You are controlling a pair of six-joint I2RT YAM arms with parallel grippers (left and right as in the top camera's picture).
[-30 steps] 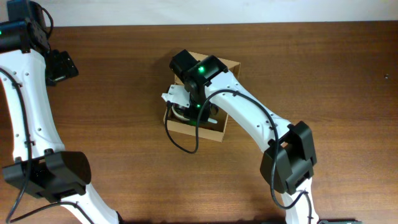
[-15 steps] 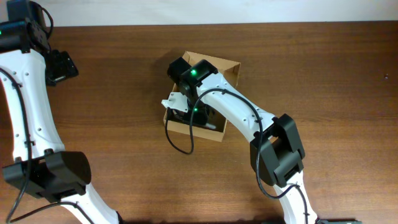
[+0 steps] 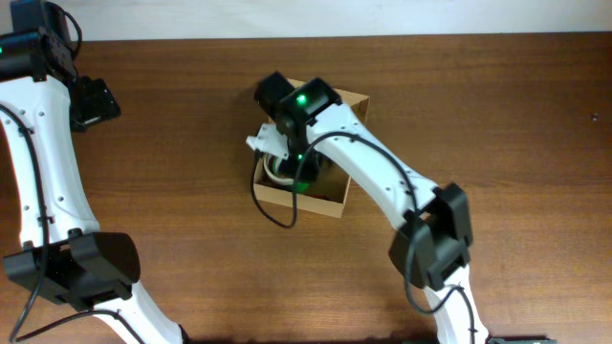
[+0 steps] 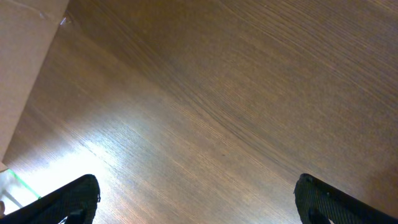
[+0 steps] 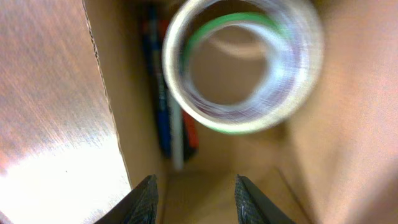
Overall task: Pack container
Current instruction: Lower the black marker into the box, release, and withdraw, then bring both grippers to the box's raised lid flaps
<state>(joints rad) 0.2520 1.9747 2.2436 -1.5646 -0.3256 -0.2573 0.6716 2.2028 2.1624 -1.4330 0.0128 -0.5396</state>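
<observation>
The right pincer [image 5: 196, 200] hangs spread and empty over the container [image 3: 356, 103] at mid-bench [image 3: 516, 115], which holds a tape roll [image 5: 242, 65] and pens [image 5: 168, 118]. It would best rise straight up, clear of the walls. The left pincer [image 4: 199, 202] is spread, idle.

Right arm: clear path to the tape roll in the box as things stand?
Probably yes. The right hand is open over the open container, and the tape roll lies straight ahead of it with nothing over it. The pens lie off to one side, along the wall.
</observation>
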